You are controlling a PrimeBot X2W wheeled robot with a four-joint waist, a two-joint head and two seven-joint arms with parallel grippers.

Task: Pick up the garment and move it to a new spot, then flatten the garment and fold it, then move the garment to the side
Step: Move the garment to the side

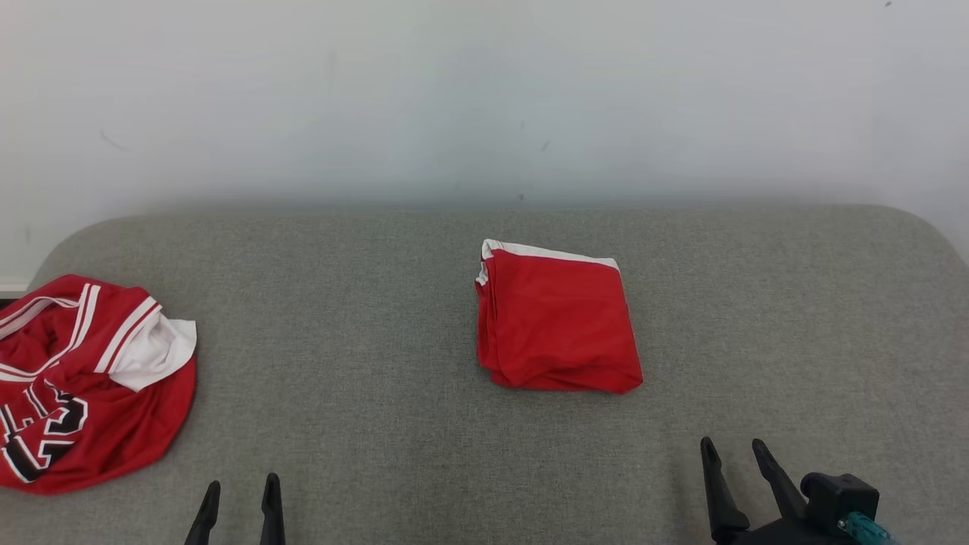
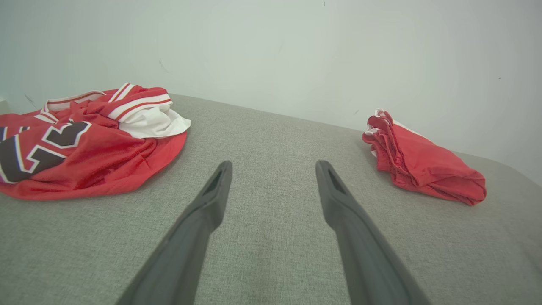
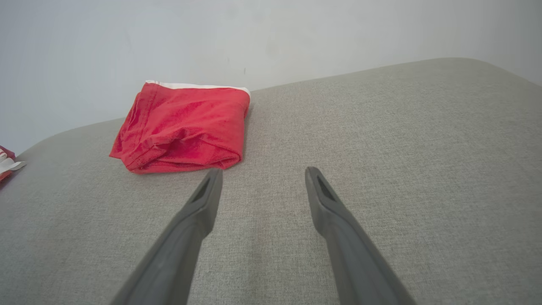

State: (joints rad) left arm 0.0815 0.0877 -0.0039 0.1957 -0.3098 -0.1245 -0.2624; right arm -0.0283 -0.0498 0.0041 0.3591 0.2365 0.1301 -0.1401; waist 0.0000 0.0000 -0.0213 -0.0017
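1. Okay, folded red garment (image 1: pixel 556 322) lies flat near the middle of the grey padded surface (image 1: pixel 363 363), a bit toward the far edge and the pale wall (image 1: pixel 484 91). A white band shows along its far edge and left corner.
2. Crumpled red jersey (image 1: pixel 83 378) sits at the far left of the surface, well apart from the folded piece. It has white and red striped trim, a white patch bunched on top, and black lettering with white outline.
3. Left gripper (image 1: pixel 242 481) is at the near edge, lower left, fingers spread wide with nothing between them. Left wrist view: it points at bare fabric between the jersey and the folded garment, touching neither.
4. Right gripper (image 1: pixel 732 442) is at the lower right, also gaping wide and empty, near the folded garment's near right corner but apart from it.
5. Right wrist view: the left fingertip (image 3: pixel 214 176) sits just short of the garment's near edge. The tips do not touch the surface.
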